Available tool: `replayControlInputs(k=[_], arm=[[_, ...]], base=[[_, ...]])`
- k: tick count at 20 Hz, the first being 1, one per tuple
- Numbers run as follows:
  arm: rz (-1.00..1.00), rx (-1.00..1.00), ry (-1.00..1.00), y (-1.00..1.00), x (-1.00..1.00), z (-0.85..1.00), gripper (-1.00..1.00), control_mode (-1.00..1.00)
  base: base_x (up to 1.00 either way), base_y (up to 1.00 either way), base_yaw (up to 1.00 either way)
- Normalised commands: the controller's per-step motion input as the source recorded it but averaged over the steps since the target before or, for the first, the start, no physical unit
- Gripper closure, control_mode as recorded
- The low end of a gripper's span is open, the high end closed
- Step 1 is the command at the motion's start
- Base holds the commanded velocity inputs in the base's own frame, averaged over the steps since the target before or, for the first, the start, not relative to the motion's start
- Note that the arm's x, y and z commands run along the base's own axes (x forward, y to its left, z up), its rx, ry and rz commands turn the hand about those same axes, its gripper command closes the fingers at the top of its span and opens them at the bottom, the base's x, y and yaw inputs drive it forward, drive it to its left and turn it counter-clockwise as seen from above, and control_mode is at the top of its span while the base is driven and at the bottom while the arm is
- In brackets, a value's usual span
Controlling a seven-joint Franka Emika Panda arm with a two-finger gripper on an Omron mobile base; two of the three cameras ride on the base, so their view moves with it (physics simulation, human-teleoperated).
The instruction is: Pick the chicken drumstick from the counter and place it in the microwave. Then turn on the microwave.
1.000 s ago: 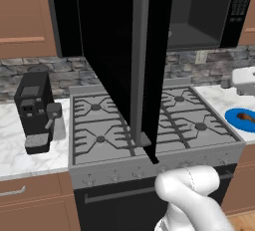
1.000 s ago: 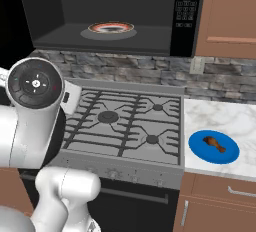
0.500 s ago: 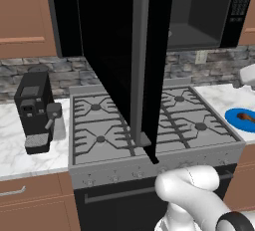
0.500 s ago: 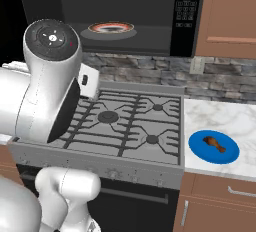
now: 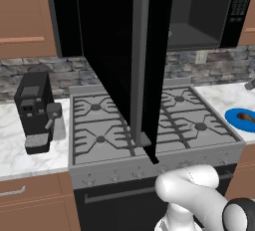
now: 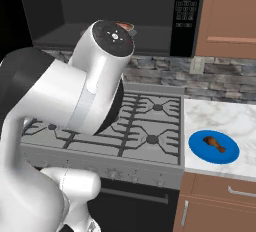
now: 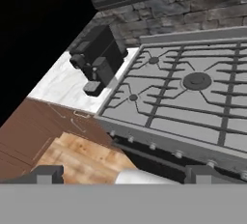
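Brown drumstick: chicken drumstick (image 6: 215,143) lies on a blue plate (image 6: 200,152), untouched, on the white marble tabletop (image 6: 235,121) just right of the gas stove (image 6: 150,121).
Long axis: runs across the plate, thick meaty end toward the stove, thin bone end toward the far right; I judge a grip across the middle suits it best.
Same thing from the left: plate (image 5: 234,118) and drumstick (image 5: 245,117) sit at the right edge of that view.
Microwave: microwave (image 6: 187,11) hangs above the stove, door (image 5: 117,60) swung wide open toward the base, grey interior holding a round orange-rimmed dish.
Pincer: pincer (image 7: 123,174) has both dark tips spread as wide as they go, with nothing between them.
Where it looks: down over the stove's left front corner toward the coffee machine (image 7: 96,56) and the wooden floor (image 7: 77,158).
Key relation: the drumstick lies well off to the robot's right of where the hand is aimed, on the opposite side of the stove.
Next move, as judged: swing the hand right across the stove, descend over the plate, turn the tips square to the drumstick.
Risk: open door stands close to the arm's sweep.
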Motion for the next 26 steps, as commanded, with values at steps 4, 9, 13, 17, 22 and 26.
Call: replayControlInputs(k=[4,9,13,17,22,26], arm=[[0.02,-0.07,0.00,-0.23,0.13,-0.25,-1.00,-1.00],[-0.02,-0.08,0.00,-0.33,0.04,-0.27,-1.00,-1.00],[-0.09,-0.10,0.00,-0.36,0.03,-0.27,-1.00,-1.00],[-0.08,-0.04,0.00,-0.36,0.05,-0.24,-1.00,-1.00],[-0.07,0.00,0.00,-0.36,0.07,-0.21,-1.00,-1.00],[-0.06,0.00,0.00,-0.29,0.10,-0.18,-1.00,-1.00]], base=[[0.00,0.00,0.00],[0.00,0.00,0.00],[0.00,0.00,0.00],[0.00,0.00,0.00],[0.00,0.00,0.00],[0.00,0.00,0.00]])
